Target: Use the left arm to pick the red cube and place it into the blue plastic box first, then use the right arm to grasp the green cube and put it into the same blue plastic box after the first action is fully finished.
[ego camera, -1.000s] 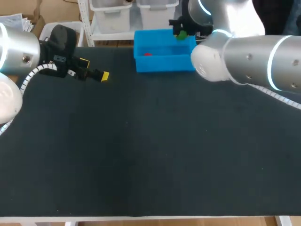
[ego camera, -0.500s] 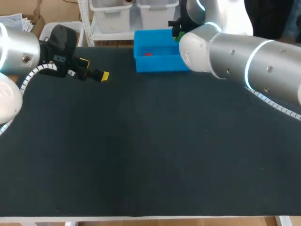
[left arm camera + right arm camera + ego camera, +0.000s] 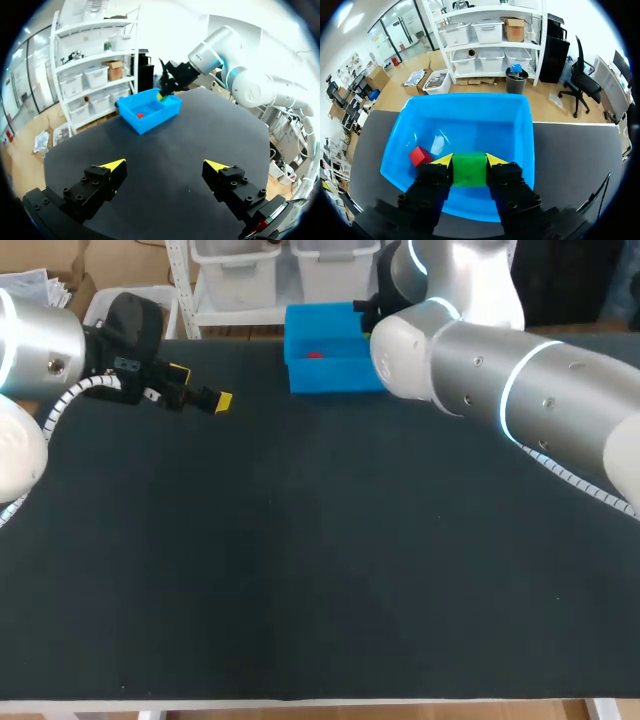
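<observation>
my right gripper [image 3: 469, 160] above box [image 3: 528, 131], cube [image 3: 469, 171] in its grip; other cube [image 3: 420, 156] inside box; my left gripper [image 3: 201, 388] well left of box.

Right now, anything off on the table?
Nothing stands out. The red cube lies in the box; the right claw holds the green cube squarely over it; the left claw hangs open over the table.

The counter [image 3: 300, 580] has a dark, matte black top that fills most of the head view. A pale strip of its front edge shows along the near side.
</observation>
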`<state>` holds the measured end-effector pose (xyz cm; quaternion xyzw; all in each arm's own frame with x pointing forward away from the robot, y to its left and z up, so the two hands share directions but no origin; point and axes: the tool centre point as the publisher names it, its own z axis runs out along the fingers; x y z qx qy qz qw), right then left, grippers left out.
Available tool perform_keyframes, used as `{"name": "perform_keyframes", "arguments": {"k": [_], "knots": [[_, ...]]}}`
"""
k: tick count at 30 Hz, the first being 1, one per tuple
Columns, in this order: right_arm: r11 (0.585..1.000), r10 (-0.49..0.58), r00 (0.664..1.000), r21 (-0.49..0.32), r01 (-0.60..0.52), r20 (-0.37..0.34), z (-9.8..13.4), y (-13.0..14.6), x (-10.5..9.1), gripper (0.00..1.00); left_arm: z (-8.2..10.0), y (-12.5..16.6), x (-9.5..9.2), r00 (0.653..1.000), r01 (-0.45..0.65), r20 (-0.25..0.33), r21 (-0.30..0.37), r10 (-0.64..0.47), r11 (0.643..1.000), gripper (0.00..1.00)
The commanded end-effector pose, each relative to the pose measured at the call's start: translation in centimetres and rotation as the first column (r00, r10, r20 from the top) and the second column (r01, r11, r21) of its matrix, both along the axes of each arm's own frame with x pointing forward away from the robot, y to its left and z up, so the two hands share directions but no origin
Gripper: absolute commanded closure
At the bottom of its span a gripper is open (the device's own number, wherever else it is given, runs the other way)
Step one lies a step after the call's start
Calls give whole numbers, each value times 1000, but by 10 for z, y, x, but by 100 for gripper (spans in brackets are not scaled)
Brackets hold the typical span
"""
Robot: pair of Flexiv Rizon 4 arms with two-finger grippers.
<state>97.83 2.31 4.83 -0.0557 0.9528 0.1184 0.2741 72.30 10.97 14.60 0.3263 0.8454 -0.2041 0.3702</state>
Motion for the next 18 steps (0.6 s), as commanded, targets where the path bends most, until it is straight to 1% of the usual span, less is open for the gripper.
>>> {"name": "perform_keyframes", "arguments": {"k": [1, 7, 9, 14, 18], "knots": [[1000, 21, 999, -6, -21, -34, 7, 5, 14, 0, -2, 3, 0, 1000, 7, 6, -10, -7, 1000, 0], [1000, 25, 999, -7, -25, -23, 28, 6, 7, 0, -2, 3, 0, 1000, 7, 6, -10, -7, 1000, 0], [999, 29, 999, -23, -30, -21, 38, 6, 2, 0, -2, 3, 0, 1000, 7, 6, -10, -7, 1000, 0], [999, 41, 999, -29, -41, -26, 58, 3, -13, 0, -2, 3, 0, 1000, 7, 6, -10, -7, 1000, 0], [997, 63, 997, -45, -65, -36, 66, 0, -28, 0, -2, 3, 0, 1000, 7, 6, -10, -7, 1000, 0]]}}
